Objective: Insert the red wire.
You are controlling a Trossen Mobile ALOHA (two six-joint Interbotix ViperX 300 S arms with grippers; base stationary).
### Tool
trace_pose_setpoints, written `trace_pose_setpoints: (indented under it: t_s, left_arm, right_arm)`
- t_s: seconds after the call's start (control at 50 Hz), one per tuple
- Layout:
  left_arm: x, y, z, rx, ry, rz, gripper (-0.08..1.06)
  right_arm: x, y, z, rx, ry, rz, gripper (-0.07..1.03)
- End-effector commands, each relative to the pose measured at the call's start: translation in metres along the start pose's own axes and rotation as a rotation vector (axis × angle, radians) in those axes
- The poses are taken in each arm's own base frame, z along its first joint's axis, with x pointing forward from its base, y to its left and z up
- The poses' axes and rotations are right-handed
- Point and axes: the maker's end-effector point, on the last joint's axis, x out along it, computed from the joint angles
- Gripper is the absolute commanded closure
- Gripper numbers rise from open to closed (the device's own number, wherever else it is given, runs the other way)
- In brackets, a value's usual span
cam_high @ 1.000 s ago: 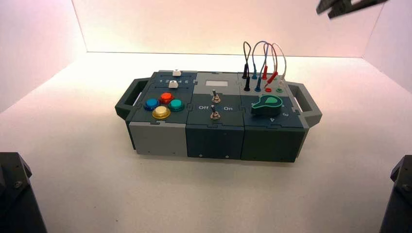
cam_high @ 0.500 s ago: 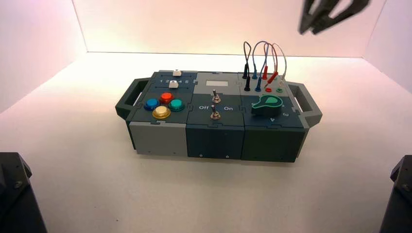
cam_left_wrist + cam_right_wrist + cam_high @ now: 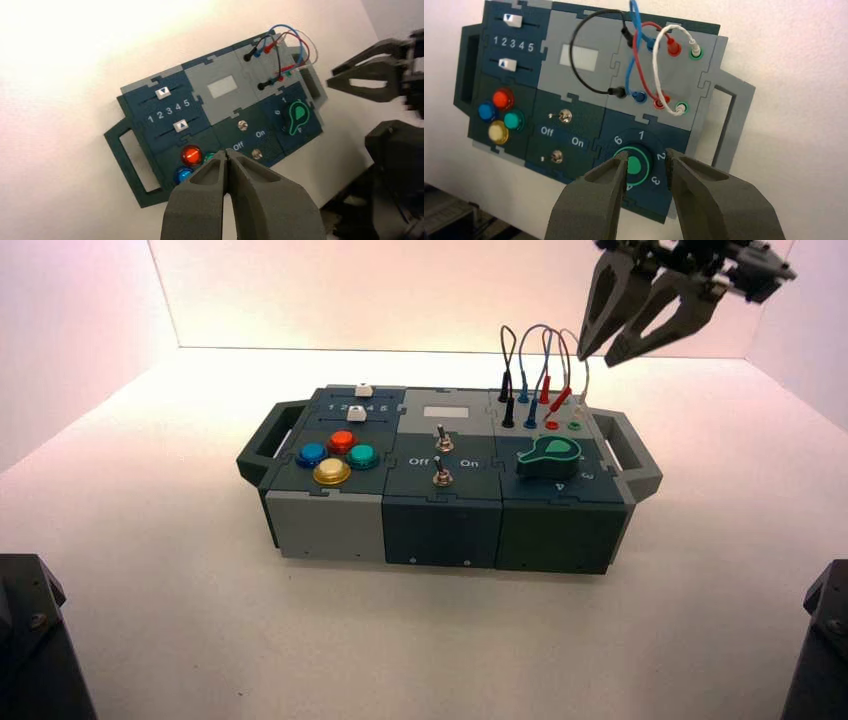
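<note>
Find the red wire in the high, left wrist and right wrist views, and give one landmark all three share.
High view: the red wire is at the box's far right, beyond the knob.
Left wrist view: it arches over the grey socket panel, among the other wires.
Right wrist view: its loop stands between the blue and white wires.
Shared landmark: the green knob.

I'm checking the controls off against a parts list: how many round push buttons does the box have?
4, on the box's left section: blue, red, green and yellow, clustered in front of the sliders.
</note>
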Motion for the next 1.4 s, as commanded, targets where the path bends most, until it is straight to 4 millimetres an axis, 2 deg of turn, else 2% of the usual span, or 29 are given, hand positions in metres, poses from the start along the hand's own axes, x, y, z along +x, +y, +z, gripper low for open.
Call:
trace_pose_setpoints:
  t_s: [0.02, 0.24, 0.6, 1.4]
  left_arm:
    - [-0.007, -0.007, 0.009, 0.006, -0.031, -0.018, 1.01]
    - [-0.009, -0.011, 0.007, -0.007, -0.032, -0.039, 1.01]
    - [-0.013, -0.012, 0.006, 0.011, -0.042, -0.040, 1.01]
    - [-0.019, -0.014, 0.002, 0.026, -0.062, -0.040, 1.01]
  right_arm:
    - [0.003, 0.002, 0.005, 0.021, -0.014, 0.008, 0.55]
    - [0.028, 0.000, 0.007, 0.067, -0.004, 0.002, 0.55]
    - [0.051, -0.005, 0.015, 0.070, 0.013, -0.023, 0.55]
    - [0.037, 0.002, 0.042, -0.002, -0.053, -0.027, 0.55]
